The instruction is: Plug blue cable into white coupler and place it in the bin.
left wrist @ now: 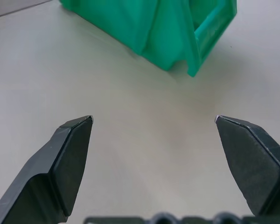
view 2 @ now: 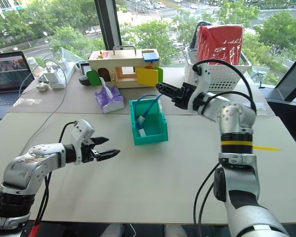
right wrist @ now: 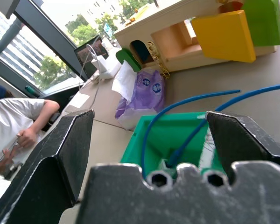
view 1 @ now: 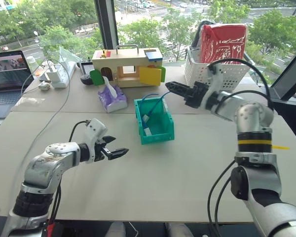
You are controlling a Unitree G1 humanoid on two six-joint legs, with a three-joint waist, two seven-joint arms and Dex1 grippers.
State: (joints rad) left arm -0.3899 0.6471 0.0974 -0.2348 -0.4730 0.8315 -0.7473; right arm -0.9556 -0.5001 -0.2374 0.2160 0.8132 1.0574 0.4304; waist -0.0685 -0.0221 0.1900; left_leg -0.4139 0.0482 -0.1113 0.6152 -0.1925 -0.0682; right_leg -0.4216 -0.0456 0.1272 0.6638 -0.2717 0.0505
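The teal bin (view 1: pixel 160 129) stands in the middle of the table. The blue cable (view 1: pixel 152 104) loops out over the bin's back rim, and its end runs down inside to the white coupler (view 1: pixel 147 130) lying on the bin floor. My right gripper (view 1: pixel 173 92) hangs open just above and behind the bin's back right corner, holding nothing; its wrist view looks down on the cable (right wrist: pixel 191 100) and the bin (right wrist: pixel 144 123). My left gripper (view 1: pixel 120 152) is open and empty, low over the table to the left of the bin (left wrist: pixel 177 32), apart from it.
Behind the bin are a purple tissue pack (view 1: pixel 112 97) and a wooden toy house (view 1: pixel 128 66) with coloured doors. A white lattice basket (view 1: pixel 222 73) holding a red bag stands at back right. A laptop (view 1: pixel 7 71) and power strip (view 1: pixel 56 74) are at back left. A person (right wrist: pixel 14 126) sits beyond.
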